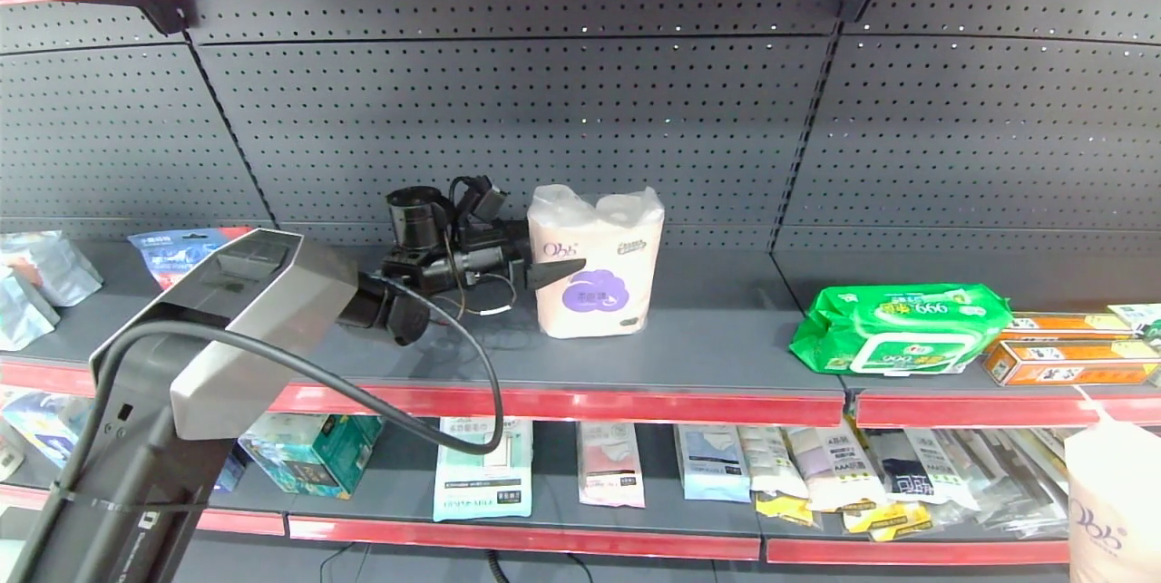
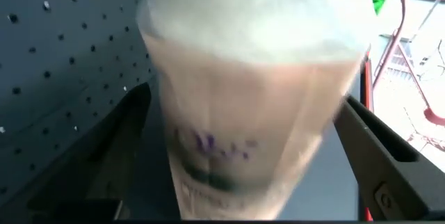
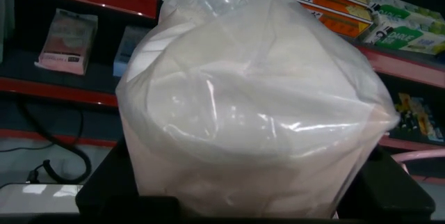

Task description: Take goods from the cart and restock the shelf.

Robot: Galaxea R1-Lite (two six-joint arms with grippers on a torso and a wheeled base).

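The left end effector is on the middle grey metal shelf with a red front edge. Its dark fingers are spread wide on either side of a white plastic-wrapped pack of toilet rolls with a purple label. In the left wrist view a thin dark gap shows between one finger and the wrapper, so the end effector looks parted rather than clamped. On the other side I cannot tell whether the finger touches. The pack stands upright on the shelf, close to the grey perforated back panel and near the middle of the bay.

The right end effector is closed on a second clear-wrapped pack of white toilet rolls, its black fingers pressed against both sides of the wrapper. In the head view this pack sits low at the right edge, in front of the lower shelf and well apart from the first pack.

On the middle shelf, to the right of the first pack, lies a green soft pack of wet wipes. Flat orange cardboard boxes lie just beside it. At the left end are a blue printed pouch and silvery pouches. The lower shelf carries a teal box and a row of flat packets.
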